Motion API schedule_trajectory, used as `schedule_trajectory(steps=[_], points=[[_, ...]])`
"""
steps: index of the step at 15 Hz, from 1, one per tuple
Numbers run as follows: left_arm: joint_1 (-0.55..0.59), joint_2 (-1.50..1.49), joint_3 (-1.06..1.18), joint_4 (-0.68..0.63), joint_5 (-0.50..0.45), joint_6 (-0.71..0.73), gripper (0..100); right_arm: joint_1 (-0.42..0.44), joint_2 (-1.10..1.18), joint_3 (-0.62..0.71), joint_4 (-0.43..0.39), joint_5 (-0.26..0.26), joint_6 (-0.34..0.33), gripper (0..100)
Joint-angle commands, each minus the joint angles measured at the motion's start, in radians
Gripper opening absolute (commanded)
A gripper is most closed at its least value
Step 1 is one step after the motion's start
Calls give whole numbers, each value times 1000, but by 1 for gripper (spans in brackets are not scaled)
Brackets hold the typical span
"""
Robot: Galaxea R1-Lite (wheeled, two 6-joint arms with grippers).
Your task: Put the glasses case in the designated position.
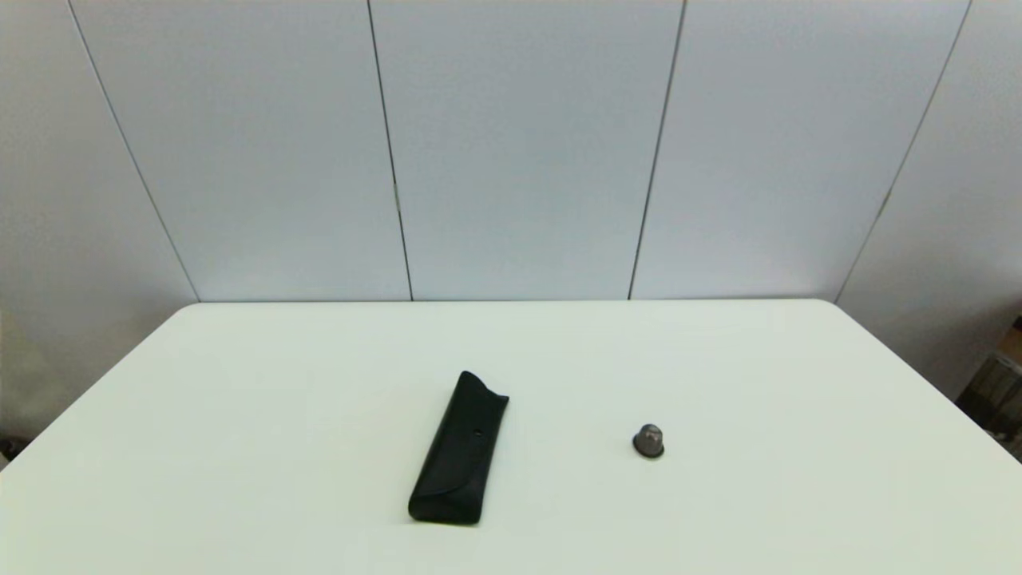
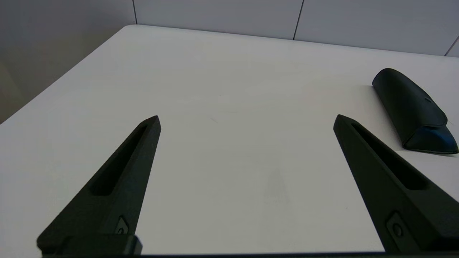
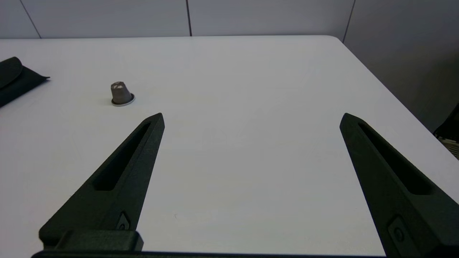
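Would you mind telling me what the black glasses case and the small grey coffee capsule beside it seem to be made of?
The glasses case looks like matte black leather or a leather-like synthetic: soft fold-over flap, dull sheen, no hard glare. The grey coffee capsule looks like metal or metallic-coated plastic: faceted top catching light, pale rim at its base. I cannot tell which.

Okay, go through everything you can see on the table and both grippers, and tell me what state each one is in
glasses case: flap closed, lying flat on the table, not held.
grey coffee capsule: upright on the table, apart from the case, to its right.
left gripper: open, empty, above bare table.
right gripper: open, empty, above bare table.
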Motion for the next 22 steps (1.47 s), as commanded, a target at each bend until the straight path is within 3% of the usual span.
schedule_trajectory(steps=[1, 15, 22], points=[[0, 2, 0, -2, 0, -1, 100, 0, 2, 0, 0, 0, 0, 100], [0, 2, 0, 1, 0, -1, 100, 0, 5, -6, 0, -1, -9, 100], [0, 2, 0, -2, 0, -1, 100, 2, 149, -204, -5, -9, -5, 100]])
